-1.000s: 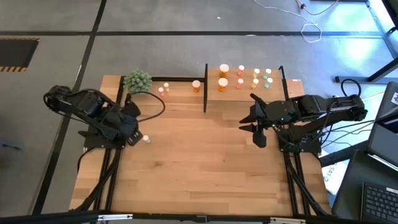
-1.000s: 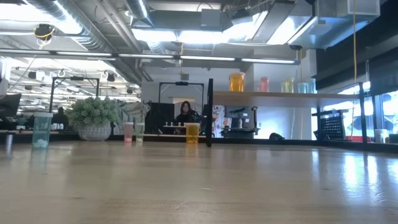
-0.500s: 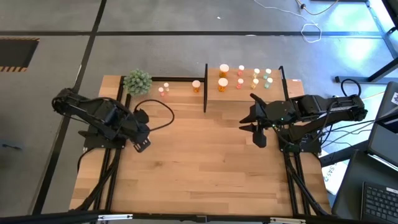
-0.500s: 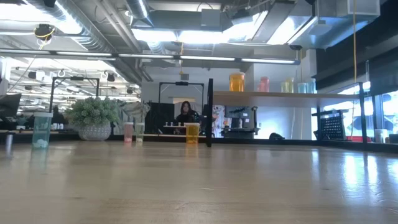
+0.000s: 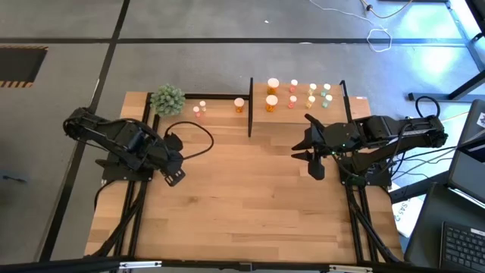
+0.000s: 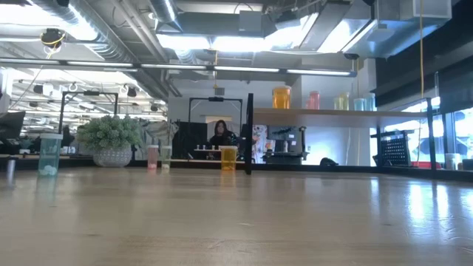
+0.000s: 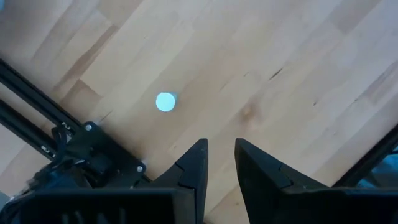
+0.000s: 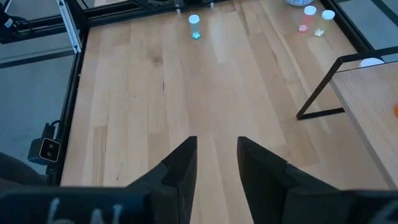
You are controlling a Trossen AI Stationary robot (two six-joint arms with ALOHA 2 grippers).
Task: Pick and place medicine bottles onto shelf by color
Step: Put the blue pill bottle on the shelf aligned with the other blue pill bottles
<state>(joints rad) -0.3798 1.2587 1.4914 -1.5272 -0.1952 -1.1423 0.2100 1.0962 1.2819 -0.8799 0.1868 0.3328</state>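
Note:
The shelf (image 5: 299,97) stands at the table's far edge and bears several medicine bottles: orange (image 5: 272,86), pink (image 5: 294,85), yellowish (image 5: 311,89) and green (image 5: 326,92). More bottles stand on the table left of it, pink (image 5: 198,110) and orange (image 5: 239,105). A greenish bottle (image 6: 49,155) with a pale cap (image 7: 165,101) stands upright near the left edge. My left gripper (image 7: 221,163) hangs above it, pointing steeply down, open by a narrow gap, the bottle off to one side of its fingertips. My right gripper (image 5: 311,155) hovers open at the right, nothing between its fingers (image 8: 217,163).
A green fuzzy plant ball (image 5: 167,98) in a pot sits at the far left corner. Black frame rails (image 5: 139,189) run along both side edges of the table. Bare wood (image 5: 242,197) fills the middle and near part. A person sits in the room beyond the table (image 6: 221,133).
My left gripper has moved toward the table's near right and sunk a little, coming over the greenish bottle, which it now hides in the high view; it is still moving slowly. The bottle has not moved.

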